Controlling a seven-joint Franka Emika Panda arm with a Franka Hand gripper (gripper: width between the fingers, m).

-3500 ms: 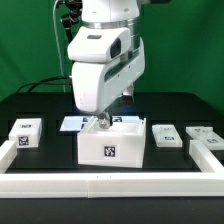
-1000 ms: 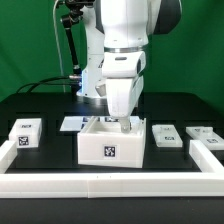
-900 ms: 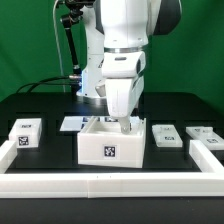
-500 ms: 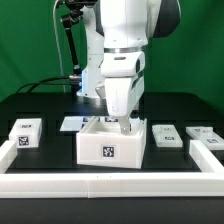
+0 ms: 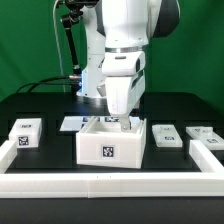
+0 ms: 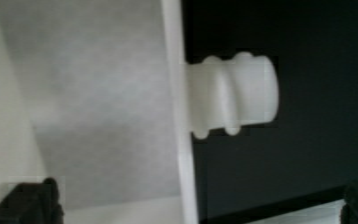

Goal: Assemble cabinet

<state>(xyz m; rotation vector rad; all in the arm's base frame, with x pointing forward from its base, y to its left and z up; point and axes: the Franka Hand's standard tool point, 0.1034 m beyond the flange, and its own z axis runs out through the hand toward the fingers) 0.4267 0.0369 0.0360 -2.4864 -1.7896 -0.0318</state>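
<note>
Cabinet (image 5: 112, 146): white, matte, blocky open tray with a square black-and-white tag (image 5: 110, 152) on its front. I see it mid-table, just behind the front rail (image 5: 100, 185). Its smooth wall (image 6: 105, 110) carries a ribbed round peg (image 6: 238, 95). Gripper (image 5: 118, 121): over the tray's rear. Its dark fingers (image 6: 25, 205) are spread wide either side of the wall, pinching nothing, and are partly cut off.

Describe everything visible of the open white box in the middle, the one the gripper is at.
The open box is a white, matte, plastic-looking block with thick walls, standing upright on the black table and open upward. A square black-and-white tag sits on its front face. The wrist view shows one flat wall with a ribbed white peg sticking out sideways. The gripper hangs at its far rim, fingers apart on either side of that wall. Whether they touch it cannot be told.
</note>
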